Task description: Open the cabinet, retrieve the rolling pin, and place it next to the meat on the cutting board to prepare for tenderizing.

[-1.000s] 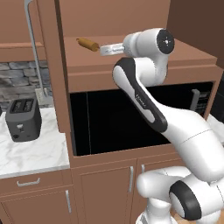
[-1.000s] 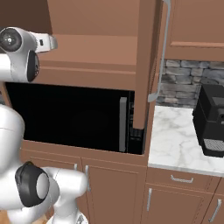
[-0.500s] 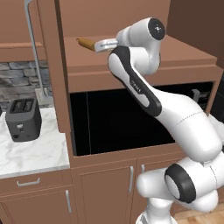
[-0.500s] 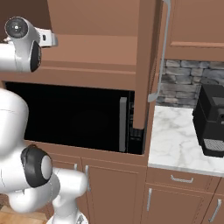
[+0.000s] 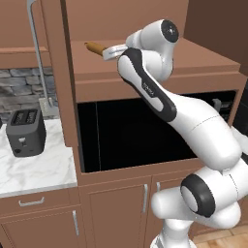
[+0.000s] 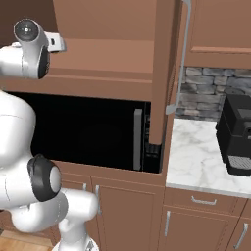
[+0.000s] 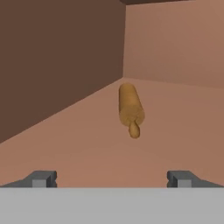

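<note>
The cabinet point(image 5: 203, 59) stands open, and its door point(image 5: 59, 72) with the long silver handle point(image 5: 38, 53) is swung out to the left. On its shelf lies the tan rolling pin point(image 5: 95, 47), pointing end-on at the hand point(image 7: 130, 107) near the back corner. My gripper point(image 5: 106, 53) is at shelf height just right of the pin and apart from it. Its jaws point(image 7: 111, 178) are open with nothing between them. The white hand point(image 6: 55, 43) reaches into the cabinet. The meat and the cutting board are out of view.
A black microwave opening point(image 5: 145, 128) sits right under the shelf. A dark toaster point(image 5: 26, 131) stands on the marble counter point(image 5: 38, 172) to the left. A black coffee machine point(image 6: 238, 132) stands on the counter point(image 6: 201, 157) to the right, past the open door point(image 6: 162, 73).
The arm has lifted its elbow and pushed the hand left, deeper into the cabinet toward the rolling pin. The jaws stayed open and the pin has not moved.
</note>
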